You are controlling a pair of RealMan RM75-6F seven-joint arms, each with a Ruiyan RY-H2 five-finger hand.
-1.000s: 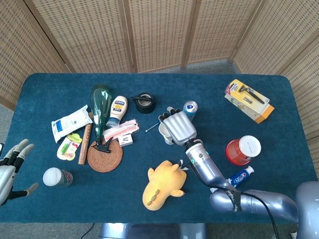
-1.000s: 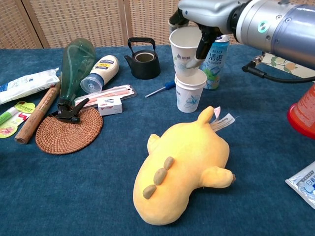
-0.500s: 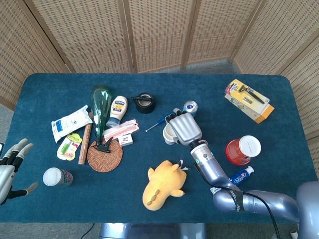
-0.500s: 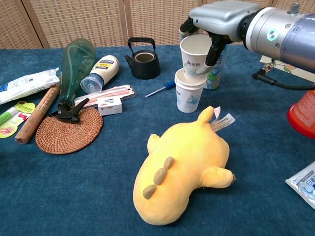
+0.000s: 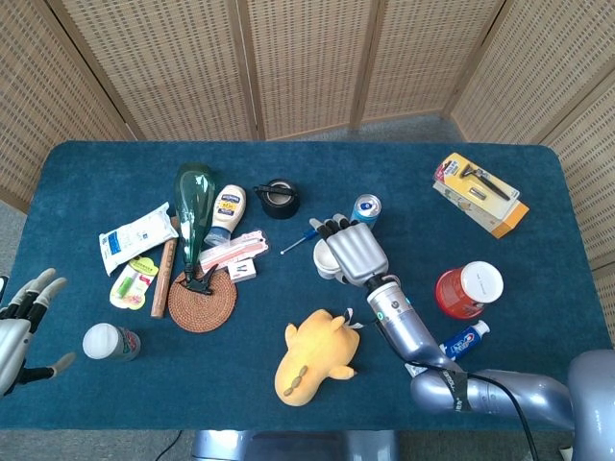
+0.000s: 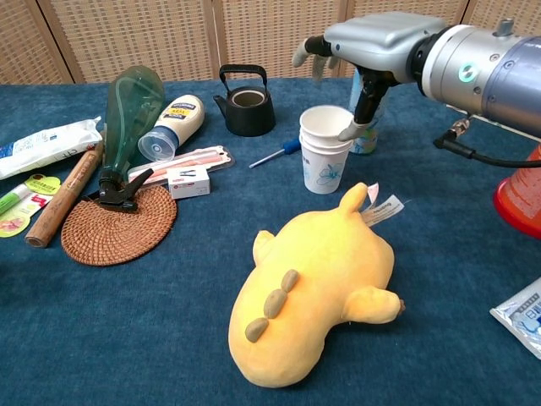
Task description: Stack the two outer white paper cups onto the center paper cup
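Two white paper cups (image 6: pixel 326 157) stand nested at the table's middle, the upper one sunk into the lower. My right hand (image 6: pixel 372 44) hovers just above and behind them with its fingers spread and nothing in them; its thumb tip (image 6: pixel 350 132) hangs beside the upper cup's rim. From the head view this hand (image 5: pixel 354 252) covers part of the stack (image 5: pixel 327 266). A white-lidded canister stands near the front left edge. My left hand (image 5: pixel 23 322) is at the table's left edge, left of that canister, fingers apart and empty.
A yellow plush toy (image 6: pixel 313 296) lies just in front of the stack. A blue can (image 5: pixel 366 207) stands behind it, a black teapot (image 6: pixel 245 110) and a blue-handled screwdriver (image 6: pixel 277 153) to its left. A green bottle (image 6: pixel 131 110), a mayonnaise bottle (image 6: pixel 173 125) and a wicker coaster (image 6: pixel 117 223) fill the left side. A red tub (image 5: pixel 468 288) is at the right.
My right hand lowered the cup it held into the center cup, then let go and opened its fingers. The left hand stayed put.
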